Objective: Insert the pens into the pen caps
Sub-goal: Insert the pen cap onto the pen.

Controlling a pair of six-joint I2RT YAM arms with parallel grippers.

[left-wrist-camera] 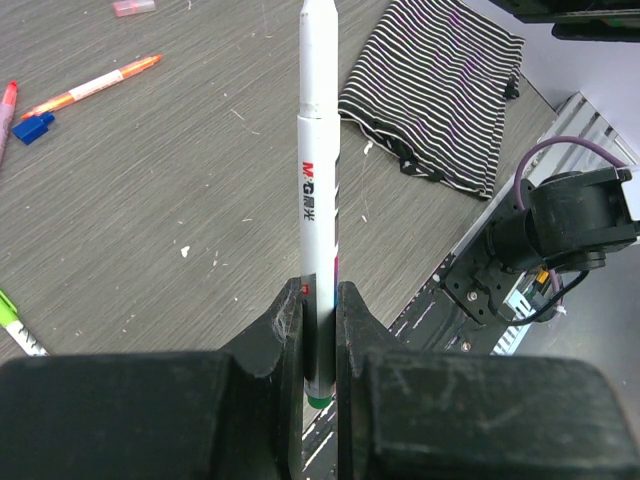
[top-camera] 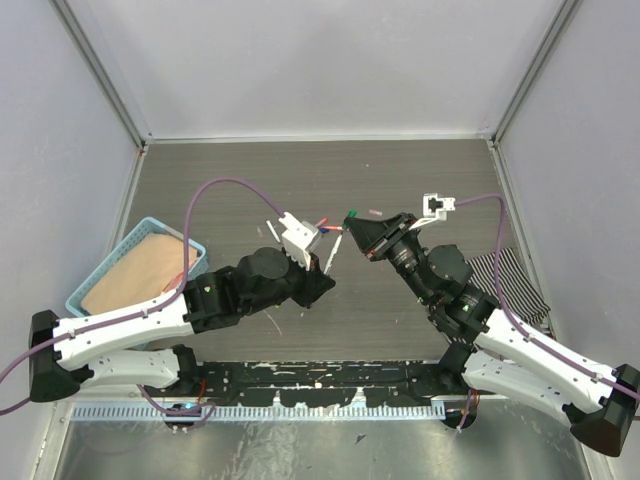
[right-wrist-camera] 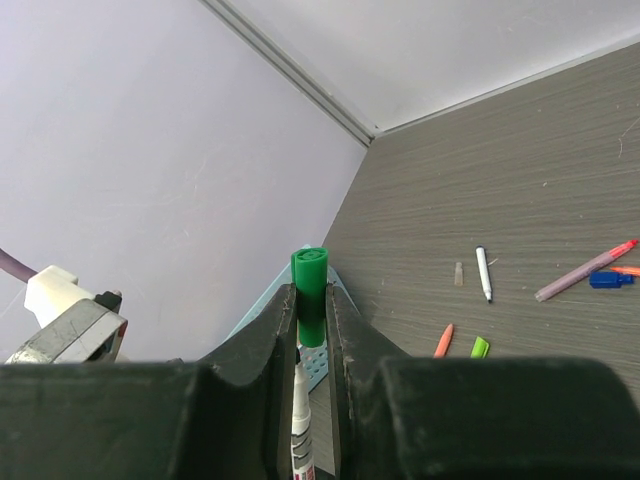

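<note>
A dark wood-grain table (top-camera: 300, 170) fills the middle, with pale walls (top-camera: 320, 60) at nine, twelve and three o'clock. At nine o'clock sits a blue basket (top-camera: 176, 232), filled by something flat and peach-coloured (top-camera: 135, 272). At four o'clock a black-and-white striped cloth (top-camera: 515, 280) lies at the table's edge. A pale ridged strip (top-camera: 250, 410) runs along six o'clock.

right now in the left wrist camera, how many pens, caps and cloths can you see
pens: 4 - white pen in the left fingers, orange pen, red-tipped pen, green-tipped pen
caps: 2 - blue cap, pink cap
cloths: 1 - striped cloth
total: 7
</note>
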